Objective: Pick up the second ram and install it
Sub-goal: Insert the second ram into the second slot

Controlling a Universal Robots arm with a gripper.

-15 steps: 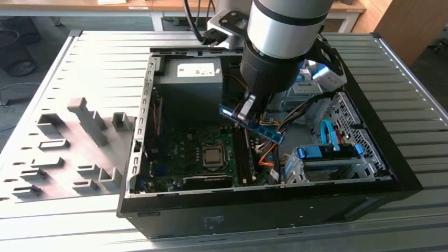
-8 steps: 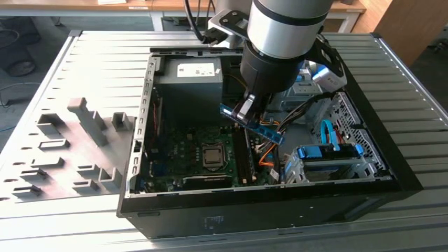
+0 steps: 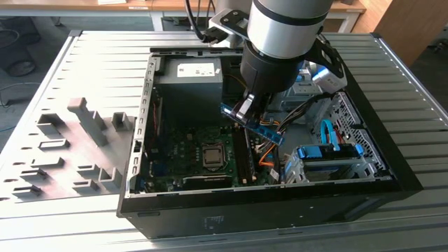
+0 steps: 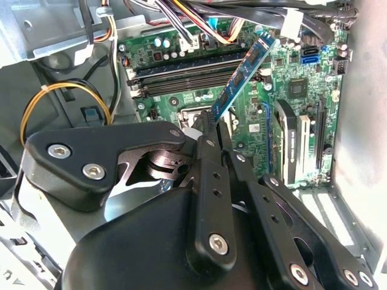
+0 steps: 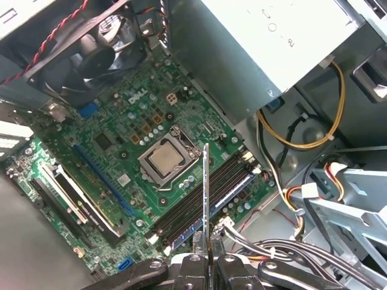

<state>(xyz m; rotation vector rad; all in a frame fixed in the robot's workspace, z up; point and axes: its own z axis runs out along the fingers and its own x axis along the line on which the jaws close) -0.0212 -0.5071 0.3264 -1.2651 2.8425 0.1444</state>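
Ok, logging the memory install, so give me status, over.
Gripper shut on the second ram. Ram tilted above memory slots, not seated. Wire bundle close to its far end.

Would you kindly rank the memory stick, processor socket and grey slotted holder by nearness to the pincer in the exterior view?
1. Blue-green memory stick: held in the pincer.
2. Silver square processor socket: inside the case.
3. Grey plastic slotted holder: outside, exterior view's left.

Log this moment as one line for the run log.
gripper: shut on second ram | position: tilted above motherboard | install: not yet seated in memory slots
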